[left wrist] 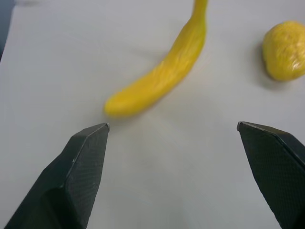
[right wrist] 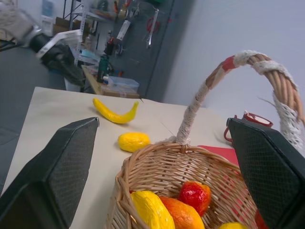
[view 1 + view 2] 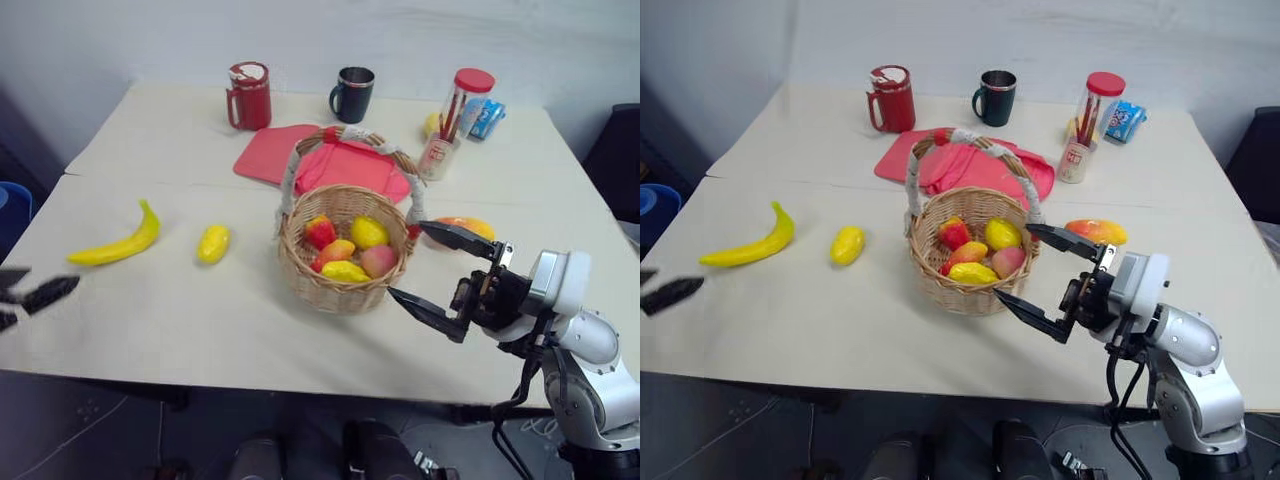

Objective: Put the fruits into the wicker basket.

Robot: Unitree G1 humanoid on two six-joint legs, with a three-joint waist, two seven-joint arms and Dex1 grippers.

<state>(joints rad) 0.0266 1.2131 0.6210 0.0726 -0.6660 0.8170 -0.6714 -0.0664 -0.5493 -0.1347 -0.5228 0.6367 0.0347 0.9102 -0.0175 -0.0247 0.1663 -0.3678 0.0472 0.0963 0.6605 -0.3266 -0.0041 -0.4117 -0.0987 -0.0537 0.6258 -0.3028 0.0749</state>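
I judged the banana (image 3: 116, 242) near the counter's (image 3: 200, 330) left edge light, stiff, slick; mid-body grip suited my left end effector (image 1: 174, 143), wide open, empty.

A pale table (image 3: 200, 330) against a white wall (image 3: 120, 40) — tool shelves (image 2: 109, 24) stand beyond.

Red mug (image 3: 249, 96) — black mug (image 3: 354, 94) — pink cloth (image 3: 345, 165)
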